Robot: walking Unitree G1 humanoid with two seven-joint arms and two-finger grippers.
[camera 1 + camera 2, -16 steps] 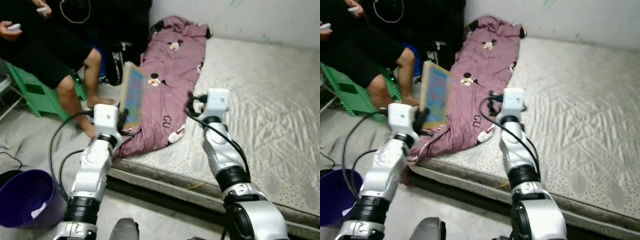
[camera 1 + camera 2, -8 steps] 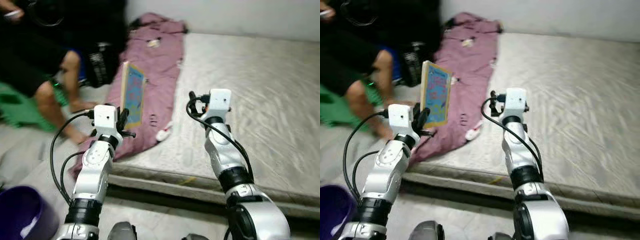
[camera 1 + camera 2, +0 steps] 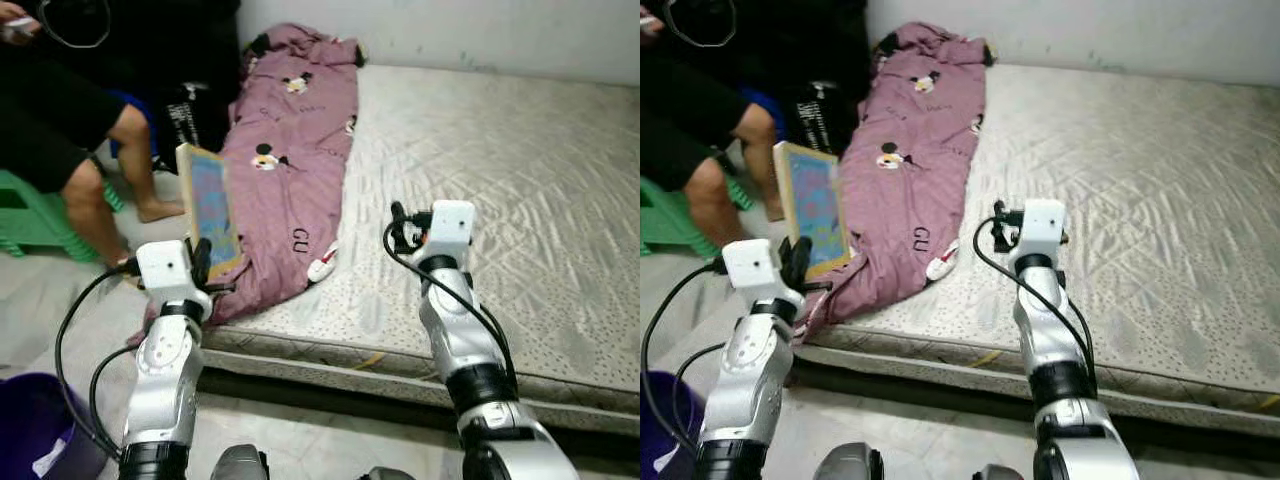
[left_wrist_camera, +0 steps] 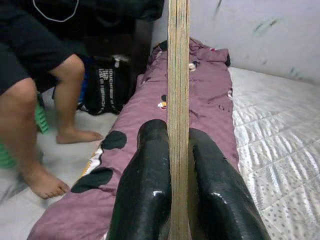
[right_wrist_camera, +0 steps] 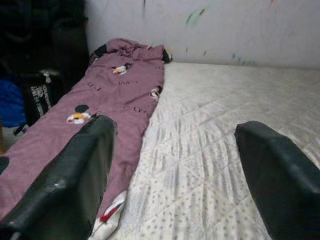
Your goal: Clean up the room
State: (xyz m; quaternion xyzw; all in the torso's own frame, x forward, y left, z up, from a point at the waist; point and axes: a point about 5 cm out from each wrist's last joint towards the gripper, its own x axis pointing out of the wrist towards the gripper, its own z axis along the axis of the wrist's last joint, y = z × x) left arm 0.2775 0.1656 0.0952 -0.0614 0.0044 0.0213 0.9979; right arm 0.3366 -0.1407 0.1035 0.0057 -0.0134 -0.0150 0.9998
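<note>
Lowered leftward, left hand [image 4: 177, 190] grips book [image 3: 208, 207] upright; right hand [image 5: 175, 175] open.

Bare quilted mattress [image 3: 520, 170]; scuffed white wall [image 3: 480, 30]; grey floor [image 3: 40, 300]

Left arm raised, forearm upright, left claw [image 4: 178, 200] with both black fingers closed on the book's edge, right arm raised alongside, right claw [image 5: 175, 175] spread wide, nothing between

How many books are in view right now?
1. The book is held upright in the left hand, over the pink blanket's edge. Others may be hidden.
</note>
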